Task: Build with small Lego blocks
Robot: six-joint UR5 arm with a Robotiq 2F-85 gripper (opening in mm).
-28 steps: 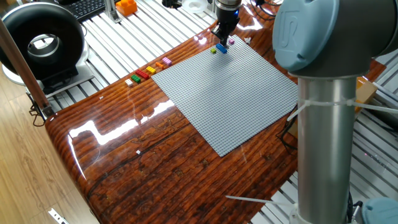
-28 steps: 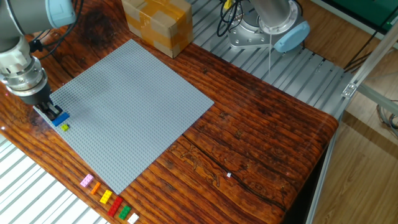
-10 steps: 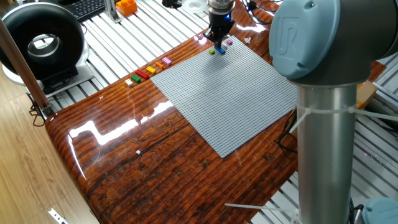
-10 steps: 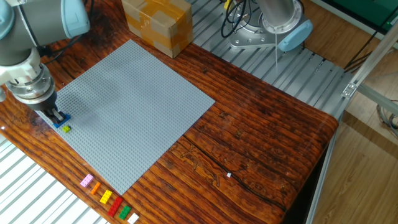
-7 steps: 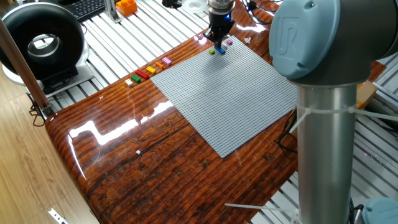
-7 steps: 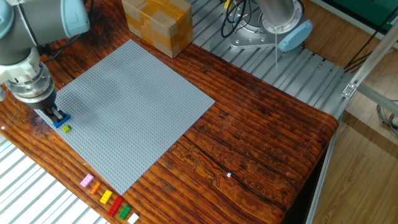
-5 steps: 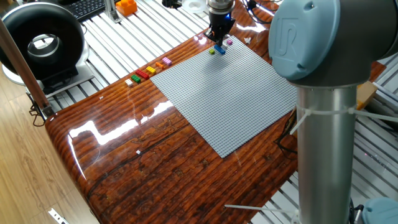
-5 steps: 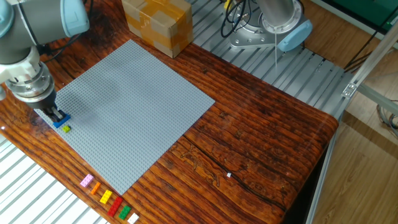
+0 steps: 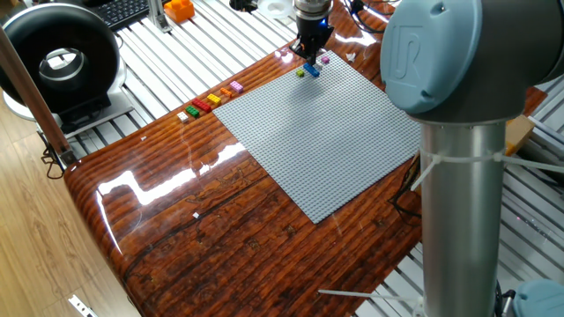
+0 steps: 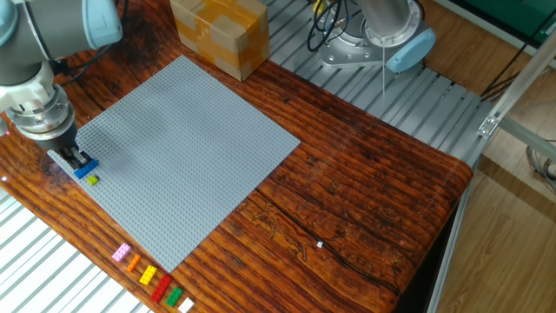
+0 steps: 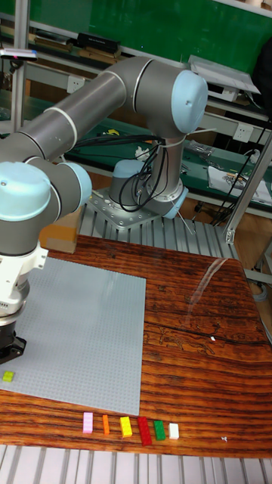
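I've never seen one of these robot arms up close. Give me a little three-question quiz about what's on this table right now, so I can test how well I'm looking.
1. True or false: the gripper is at a blue brick near a corner of the grey baseplate.
2. Multiple choice: the small brick lying right beside the blue one on the baseplate is A) white, B) yellow-green, C) black.
3. Fill in: the row of spare bricks lies on the wooden table, just off the baseplate, and the end nearest the table's edge is the ____ brick.

Key: 1 true; 2 B; 3 white.
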